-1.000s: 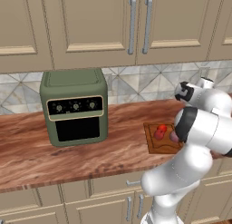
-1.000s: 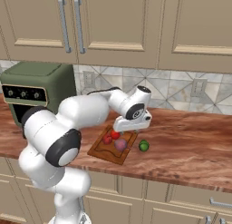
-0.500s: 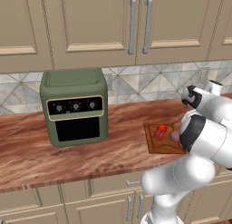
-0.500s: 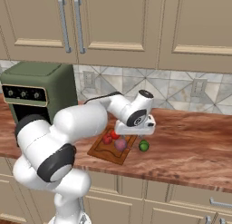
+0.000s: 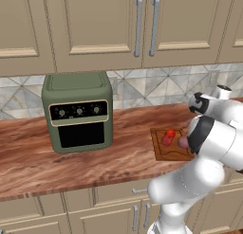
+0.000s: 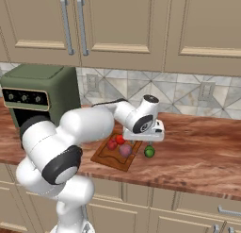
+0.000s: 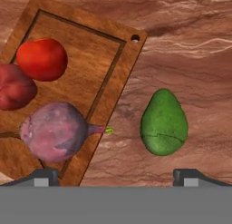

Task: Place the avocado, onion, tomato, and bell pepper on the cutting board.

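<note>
The brown cutting board [image 7: 104,60] [image 6: 106,154] [image 5: 163,155] lies on the reddish counter. On it rest the orange-red tomato [image 7: 42,59] [image 6: 120,139] [image 5: 170,133], the deep red bell pepper [image 7: 14,88] [image 6: 112,144] [image 5: 165,140] and the pinkish-purple onion [image 7: 55,132] [image 6: 125,150] [image 5: 182,142]. The green avocado [image 7: 164,123] [image 6: 149,152] lies on the bare counter just off the board's edge. My gripper [image 7: 115,175] [image 6: 144,138] hovers above the avocado and onion, open, with nothing between its fingertips [image 7: 44,175].
A green toaster oven [image 5: 78,112] [image 6: 35,97] stands on the counter to the left of the board. Tiled backsplash and wall cabinets rise behind. Open counter [image 6: 202,152] stretches to the right of the avocado.
My arm has swung right and the hand has come lower, from over the board to above the avocado. The vegetables have not moved.
</note>
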Available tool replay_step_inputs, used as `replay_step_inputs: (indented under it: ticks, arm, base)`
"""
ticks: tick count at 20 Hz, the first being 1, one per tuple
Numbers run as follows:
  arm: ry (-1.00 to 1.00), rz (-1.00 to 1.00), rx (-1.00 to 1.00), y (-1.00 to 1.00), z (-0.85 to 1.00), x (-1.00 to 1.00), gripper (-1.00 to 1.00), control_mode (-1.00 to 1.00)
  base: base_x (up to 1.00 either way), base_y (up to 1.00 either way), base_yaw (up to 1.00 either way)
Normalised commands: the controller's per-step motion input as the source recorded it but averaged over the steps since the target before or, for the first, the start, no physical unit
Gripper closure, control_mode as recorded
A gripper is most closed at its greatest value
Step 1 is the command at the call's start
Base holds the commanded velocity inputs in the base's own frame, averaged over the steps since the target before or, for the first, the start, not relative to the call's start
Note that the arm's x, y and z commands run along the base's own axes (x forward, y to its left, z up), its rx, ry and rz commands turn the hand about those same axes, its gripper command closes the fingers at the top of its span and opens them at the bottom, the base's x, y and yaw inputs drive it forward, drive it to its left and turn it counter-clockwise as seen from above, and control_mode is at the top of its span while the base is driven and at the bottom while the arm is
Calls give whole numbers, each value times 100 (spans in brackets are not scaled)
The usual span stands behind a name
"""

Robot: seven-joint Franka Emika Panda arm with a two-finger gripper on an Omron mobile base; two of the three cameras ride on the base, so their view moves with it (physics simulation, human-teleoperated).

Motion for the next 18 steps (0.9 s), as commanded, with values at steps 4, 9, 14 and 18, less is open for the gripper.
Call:
replay_step_inputs:
  ticks: [4, 9, 14, 18]
  arm:
    - [14, -9, -3, -19, -9, 38, -100, -100]
    - [13, -6, -1, -21, -24, 17, -100, -100]
    - [9, -3, 0, -19, -34, 6, -100, -100]
    - [6, 0, -2, -1, -30, 23, -100, -100]
  base:
    - [0, 0, 0]
    - [0, 0, 0]
    - [0, 0, 0]
    - [0, 0, 0]
